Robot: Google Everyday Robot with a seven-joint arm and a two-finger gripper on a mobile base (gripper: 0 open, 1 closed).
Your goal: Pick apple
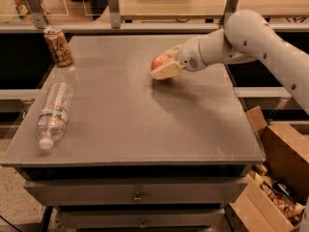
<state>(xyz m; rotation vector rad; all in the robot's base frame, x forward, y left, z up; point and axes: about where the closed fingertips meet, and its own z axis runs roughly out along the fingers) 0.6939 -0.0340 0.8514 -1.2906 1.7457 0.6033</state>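
The apple (158,61), small, round and reddish-orange, is in the middle of the back half of the grey table (145,124). My gripper (161,63) reaches in from the right on the white arm (251,37). Its cream fingers (166,70) sit on either side of the apple and press against it. The apple rests on the tabletop, with a shadow under it.
A tan drink can (58,46) stands at the table's back left corner. A clear plastic water bottle (53,112) lies on its side near the left edge. An open cardboard box (280,178) sits on the floor at the right. A shelf rail runs behind the table.
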